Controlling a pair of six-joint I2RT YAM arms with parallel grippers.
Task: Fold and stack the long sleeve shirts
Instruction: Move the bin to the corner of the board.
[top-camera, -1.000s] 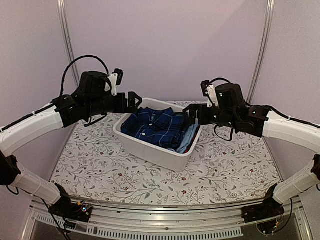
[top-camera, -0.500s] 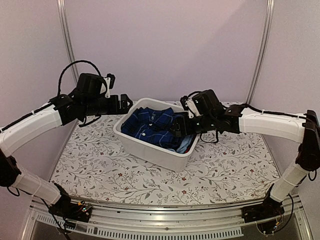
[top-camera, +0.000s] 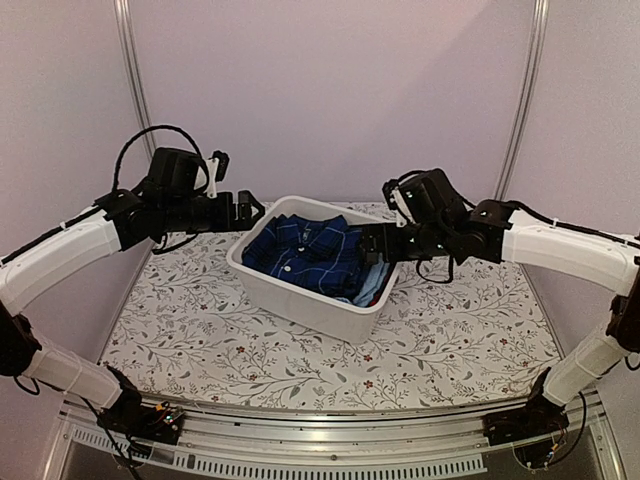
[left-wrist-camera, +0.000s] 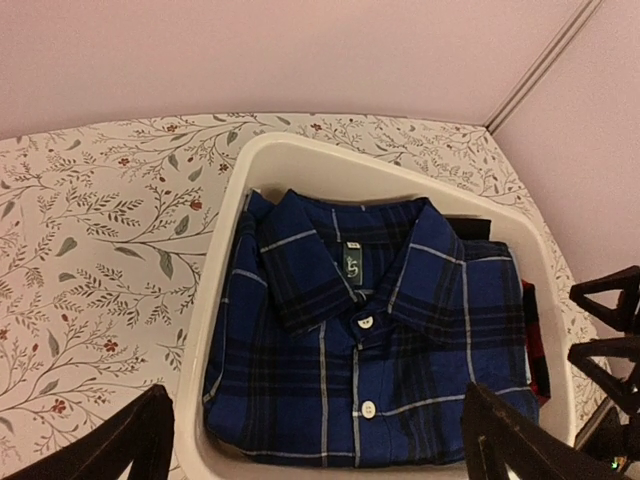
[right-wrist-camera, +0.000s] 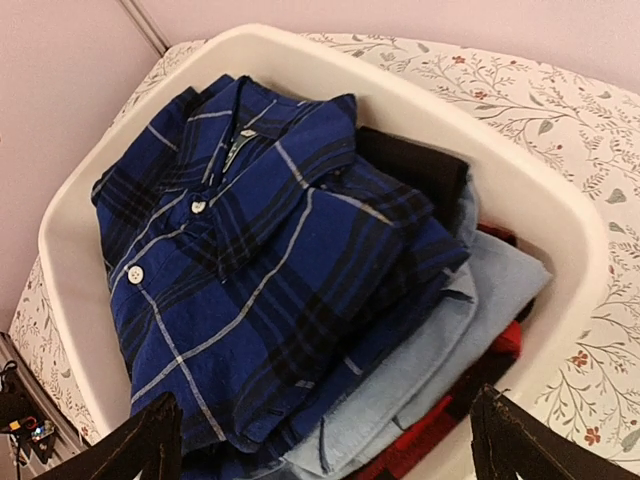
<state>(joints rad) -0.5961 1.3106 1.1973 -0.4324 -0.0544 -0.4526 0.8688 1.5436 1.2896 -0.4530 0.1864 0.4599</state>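
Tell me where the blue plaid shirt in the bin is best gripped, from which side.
Likely the collar of the plaid shirt, from above: the shirt lies folded flat, topmost in the bin, whose walls block side approaches; the collar is raised cloth to pinch.

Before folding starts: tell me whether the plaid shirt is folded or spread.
Folded: the plaid shirt lies as a compact buttoned rectangle inside the white bin, no sleeves showing.

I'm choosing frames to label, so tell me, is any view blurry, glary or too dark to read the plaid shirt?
Top view: evenly lit, slightly soft, the plaid shirt small in the bin; left wrist view: sharp, buttons and collar label clear, no glare; right wrist view: sharp, only soft shadow along the bin's inner wall.
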